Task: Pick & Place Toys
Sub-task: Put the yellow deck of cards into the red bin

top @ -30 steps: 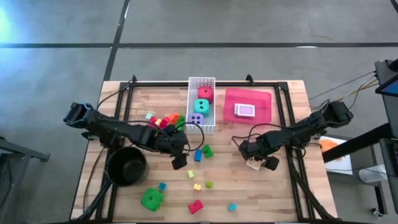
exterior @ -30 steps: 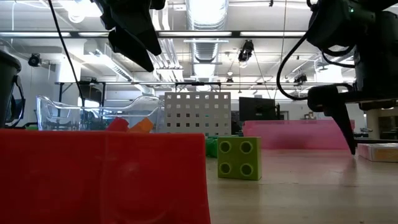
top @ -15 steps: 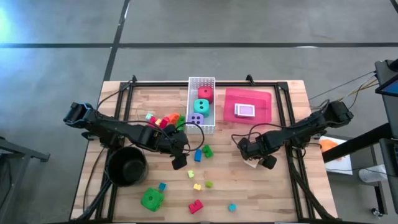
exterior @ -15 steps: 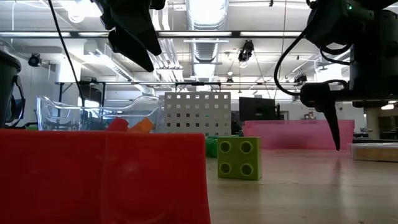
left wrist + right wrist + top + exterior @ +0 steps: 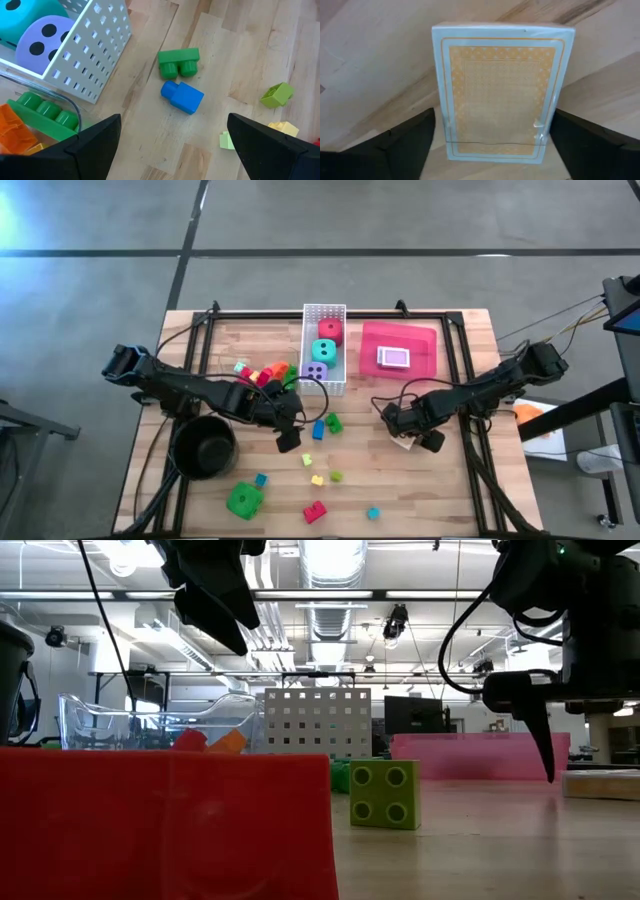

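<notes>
My left pincer (image 5: 289, 430) is hanging with its fingers apart over the blue brick (image 5: 183, 96) and green brick (image 5: 178, 62), beside the white perforated basket (image 5: 324, 311) — waiting. My right pincer (image 5: 418, 443) is straddling the orange-backed card pack (image 5: 499, 90), which is lying flat on the surface (image 5: 420, 490), fingers apart, one on each long side, nothing gripped yet. I am judging it best to sink low, stay centred, then close squarely on the edges — a skewed pinch could spin the pack.
</notes>
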You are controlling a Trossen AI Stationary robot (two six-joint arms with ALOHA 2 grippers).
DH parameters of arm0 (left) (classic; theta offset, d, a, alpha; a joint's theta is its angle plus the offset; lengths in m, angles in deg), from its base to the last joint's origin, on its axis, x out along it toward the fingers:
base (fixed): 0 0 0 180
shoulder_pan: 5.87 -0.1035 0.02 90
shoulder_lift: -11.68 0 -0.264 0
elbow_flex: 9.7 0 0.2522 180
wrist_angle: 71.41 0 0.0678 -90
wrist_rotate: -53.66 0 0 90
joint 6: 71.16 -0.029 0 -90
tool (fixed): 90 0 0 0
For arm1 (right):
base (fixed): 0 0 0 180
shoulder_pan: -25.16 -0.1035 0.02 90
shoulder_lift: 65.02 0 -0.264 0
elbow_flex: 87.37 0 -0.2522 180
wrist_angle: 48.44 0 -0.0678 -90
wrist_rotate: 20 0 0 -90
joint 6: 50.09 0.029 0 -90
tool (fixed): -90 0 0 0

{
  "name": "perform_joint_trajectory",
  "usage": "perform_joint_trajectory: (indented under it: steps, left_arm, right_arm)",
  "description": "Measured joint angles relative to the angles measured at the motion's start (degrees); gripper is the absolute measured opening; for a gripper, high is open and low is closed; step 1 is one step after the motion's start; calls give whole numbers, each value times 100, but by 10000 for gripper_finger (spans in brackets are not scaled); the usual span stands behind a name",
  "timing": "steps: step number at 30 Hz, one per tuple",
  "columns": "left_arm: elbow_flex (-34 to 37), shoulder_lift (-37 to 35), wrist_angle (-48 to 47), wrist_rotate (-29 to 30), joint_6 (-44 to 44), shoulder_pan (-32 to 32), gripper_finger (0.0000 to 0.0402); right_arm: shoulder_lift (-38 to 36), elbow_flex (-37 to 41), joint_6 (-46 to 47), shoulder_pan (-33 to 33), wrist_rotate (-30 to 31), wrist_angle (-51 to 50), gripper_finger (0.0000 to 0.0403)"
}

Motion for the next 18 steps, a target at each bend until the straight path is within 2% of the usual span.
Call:
perform_joint_trajectory:
  steps: [5, 12, 18]
  left_arm:
    - [0, 0, 0, 0, -2, -2, 365]
    - [0, 0, 0, 0, -1, -1, 365]
    - [0, 0, 0, 0, -2, -1, 365]
  right_arm:
    - [-1, 2, -9, 0, 5, -4, 286]
    - [-2, 2, -175, -2, 50, 20, 284]
    - [0, -26, -137, -1, 371, 197, 284]
